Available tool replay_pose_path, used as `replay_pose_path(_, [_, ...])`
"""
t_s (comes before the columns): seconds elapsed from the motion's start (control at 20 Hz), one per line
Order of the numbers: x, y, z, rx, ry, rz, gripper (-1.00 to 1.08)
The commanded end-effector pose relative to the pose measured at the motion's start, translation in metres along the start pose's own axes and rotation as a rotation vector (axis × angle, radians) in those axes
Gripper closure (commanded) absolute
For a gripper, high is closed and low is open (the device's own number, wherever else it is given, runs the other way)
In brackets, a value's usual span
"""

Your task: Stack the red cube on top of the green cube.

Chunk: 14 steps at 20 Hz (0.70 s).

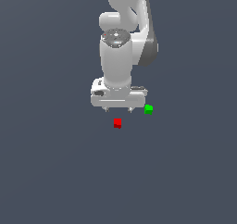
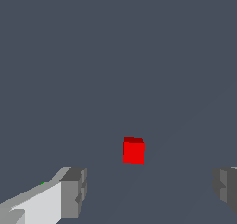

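Note:
The red cube (image 1: 117, 123) lies on the grey floor, just below my gripper (image 1: 118, 110) in the exterior view. In the wrist view the red cube (image 2: 134, 150) sits ahead of the gap between my two grey fingertips (image 2: 74, 192), apart from both. The gripper (image 2: 150, 190) is open and empty, with its jaws spread wide. The green cube (image 1: 148, 109) lies on the floor at the exterior view's right of the gripper, close beside its finger. Only a thin green sliver shows in the wrist view, behind one finger.
The white arm (image 1: 122, 38) rises from the gripper toward the top of the exterior view. The plain dark grey floor (image 1: 55, 172) spreads all around.

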<state>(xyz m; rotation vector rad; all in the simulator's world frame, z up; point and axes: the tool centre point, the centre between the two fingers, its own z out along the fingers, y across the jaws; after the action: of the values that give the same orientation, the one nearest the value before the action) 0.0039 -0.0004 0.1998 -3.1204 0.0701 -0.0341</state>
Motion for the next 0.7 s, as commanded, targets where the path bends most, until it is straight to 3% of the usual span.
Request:
replay_pose_path(0.0, [0.000,0.000,0.000,0.000,0.000,0.000,-0.92])
replay_pose_path(0.3, [-0.004,0.001,0.011,-0.002,-0.002,0.005,-0.92])
replay_pose_path(0.65, [-0.018,0.004,0.050,-0.008,-0.008,0.024,-0.92])
